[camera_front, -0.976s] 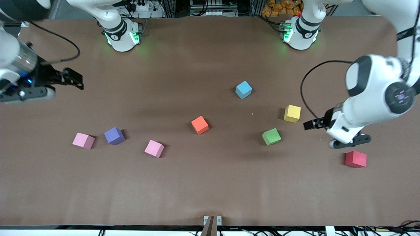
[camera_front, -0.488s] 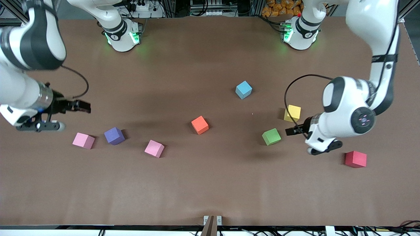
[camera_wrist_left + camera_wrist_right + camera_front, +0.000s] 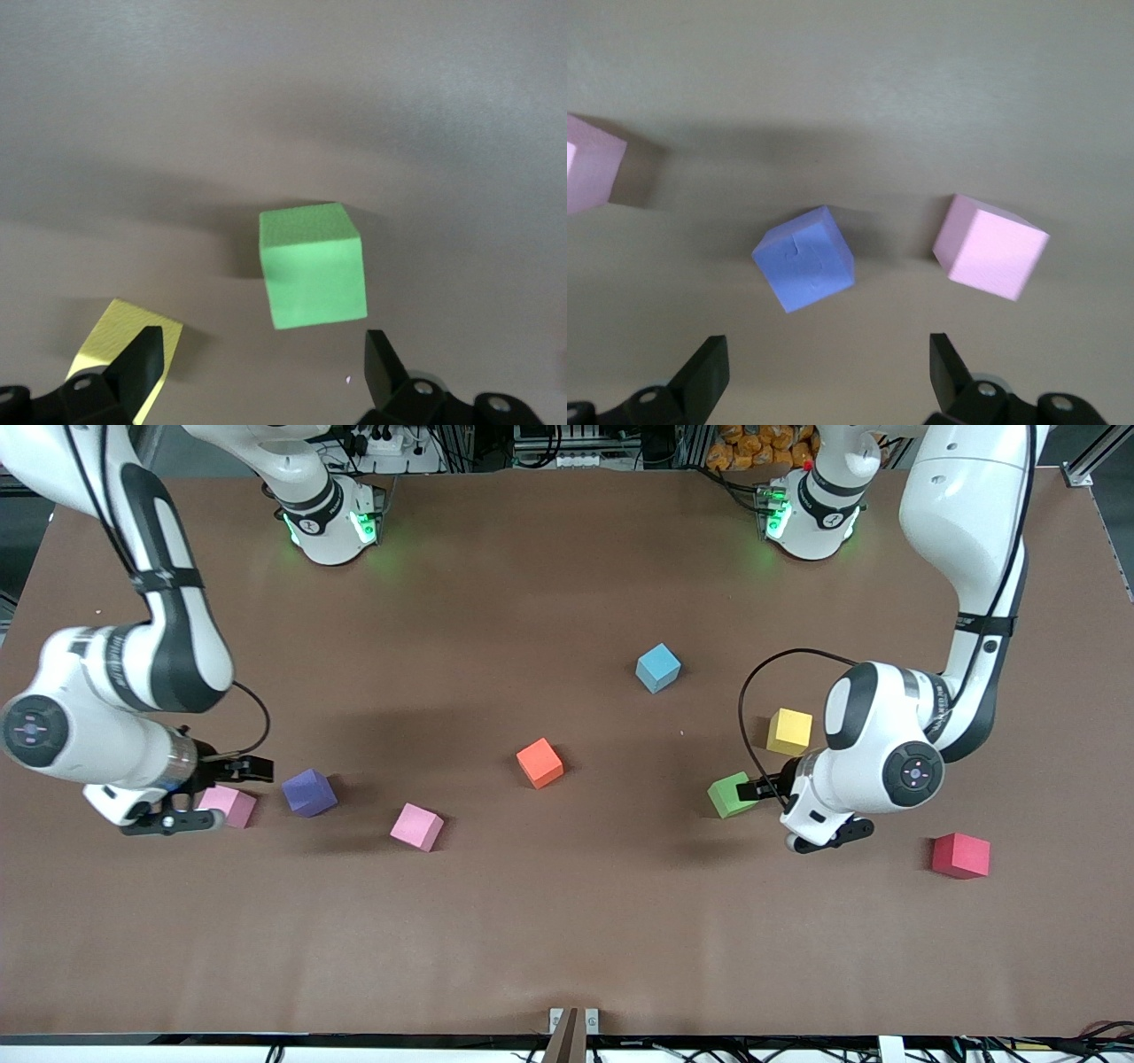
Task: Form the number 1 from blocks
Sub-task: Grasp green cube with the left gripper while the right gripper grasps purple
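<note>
No legible writing is seen on the blocks; left pincer [image 3: 764, 786] is spread wide, empty, by green block [image 3: 732, 794], right pincer [image 3: 237, 772] likewise by purple block [image 3: 309, 792].

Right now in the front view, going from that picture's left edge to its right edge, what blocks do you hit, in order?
pink block → purple block → second pink block → orange block → blue block → green block → yellow block → red block

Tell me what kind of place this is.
Likely a robotics lab bench: two arms mounted on a brown table, foam blocks such as the green block scattered on it, cables and equipment racks along its edges.
</note>
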You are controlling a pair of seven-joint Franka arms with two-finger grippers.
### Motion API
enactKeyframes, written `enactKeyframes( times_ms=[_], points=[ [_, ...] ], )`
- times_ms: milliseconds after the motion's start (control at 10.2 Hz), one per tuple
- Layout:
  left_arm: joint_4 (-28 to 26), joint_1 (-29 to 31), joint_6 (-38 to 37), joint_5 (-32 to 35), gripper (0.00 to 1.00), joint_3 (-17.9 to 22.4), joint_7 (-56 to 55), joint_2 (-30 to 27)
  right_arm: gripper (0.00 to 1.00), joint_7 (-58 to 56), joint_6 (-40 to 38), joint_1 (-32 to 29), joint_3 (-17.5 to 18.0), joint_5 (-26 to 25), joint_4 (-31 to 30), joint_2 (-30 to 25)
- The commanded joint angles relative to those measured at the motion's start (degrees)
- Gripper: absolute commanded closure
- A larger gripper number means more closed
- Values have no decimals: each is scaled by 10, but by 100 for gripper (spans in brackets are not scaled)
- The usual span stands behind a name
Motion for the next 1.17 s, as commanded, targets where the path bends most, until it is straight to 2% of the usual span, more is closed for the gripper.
enactKeyframes(
  times_ms=[0, 488, 683, 1074],
  points=[
    [8, -14, 43, -11, 0, 1, -8, 32, 0, -30, 60, 37, 2, -15, -63, -22],
    [8, -14, 57, -41, 0, 1, -15, 48, 0, -115, 204, 37, 2, -27, -172, -19],
    [8, -13, 65, -54, 0, 1, -26, 50, 0, -131, 211, 32, 2, -27, -173, -14],
    [8, -8, 73, -56, 0, 1, -27, 61, 0, -178, 275, 25, 2, -27, -174, 15]
  ],
)
